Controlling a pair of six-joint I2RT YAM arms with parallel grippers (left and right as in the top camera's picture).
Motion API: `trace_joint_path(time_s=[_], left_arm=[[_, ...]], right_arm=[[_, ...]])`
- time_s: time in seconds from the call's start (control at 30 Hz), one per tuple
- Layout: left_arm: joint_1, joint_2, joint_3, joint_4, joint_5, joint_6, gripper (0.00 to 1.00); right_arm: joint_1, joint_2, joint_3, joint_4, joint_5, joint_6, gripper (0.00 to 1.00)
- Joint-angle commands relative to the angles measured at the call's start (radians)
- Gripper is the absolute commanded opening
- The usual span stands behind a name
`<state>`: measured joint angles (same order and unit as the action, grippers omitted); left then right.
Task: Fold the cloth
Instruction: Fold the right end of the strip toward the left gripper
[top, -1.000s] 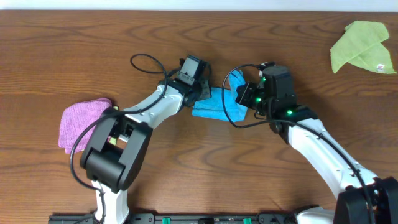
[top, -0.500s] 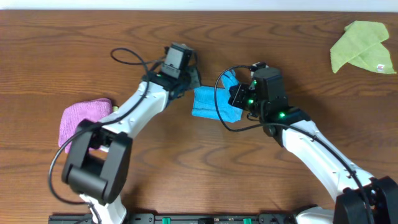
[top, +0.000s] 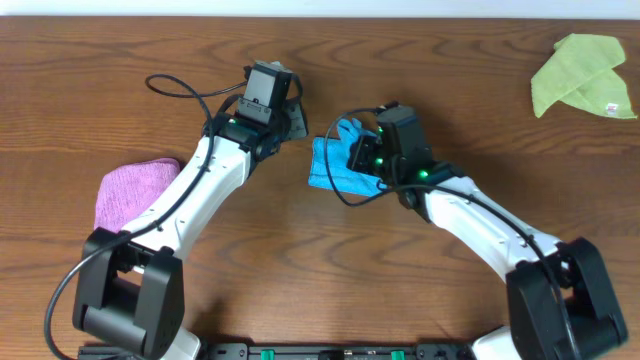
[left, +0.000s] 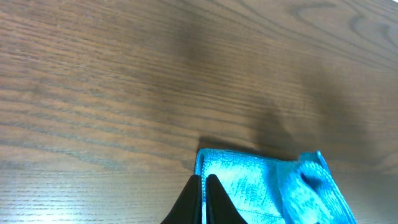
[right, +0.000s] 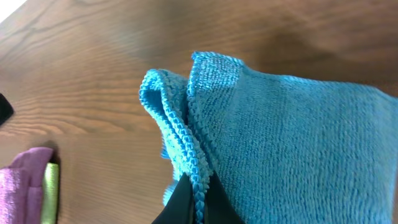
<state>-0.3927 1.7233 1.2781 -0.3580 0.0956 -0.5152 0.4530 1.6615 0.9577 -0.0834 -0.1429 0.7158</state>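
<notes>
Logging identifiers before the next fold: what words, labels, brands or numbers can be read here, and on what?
None can be read in any view.
On the green cloth, a white tag: too small to read.
By the pink cloth, a yellow strip: no print legible.
On the blue cloth: no label shows.

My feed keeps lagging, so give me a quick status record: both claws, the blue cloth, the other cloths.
left claw: shut, nothing visibly held, by the blue cloth's corner
right claw: shut on the blue cloth's bunched edge
blue cloth: mid-table, flat except the rumpled edge in the right claw
pink cloth: folded, beside the left arm, untouched
green cloth: far right corner of the wooden table, untouched
</notes>
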Motion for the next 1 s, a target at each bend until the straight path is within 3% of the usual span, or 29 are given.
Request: trace_joint_path(time_s=[0.0, 0.9, 0.97], left_arm=[[0.010, -0.030, 0.000, -0.020, -0.025, 0.023, 0.06], [0.048, -0.108, 0.000, -0.042, -0.025, 0.030, 0.06], [0.048, -0.110, 0.000, -0.042, -0.025, 0.030, 0.06]], right_arm=[[0.026, 0.033, 0.055, 0.005, 0.010, -0.009, 0.01], [0.124, 0.174, 0.126, 0.027, 0.021, -0.014, 0.01], [0.126, 0.174, 0.126, 0.028, 0.026, -0.014, 0.14]])
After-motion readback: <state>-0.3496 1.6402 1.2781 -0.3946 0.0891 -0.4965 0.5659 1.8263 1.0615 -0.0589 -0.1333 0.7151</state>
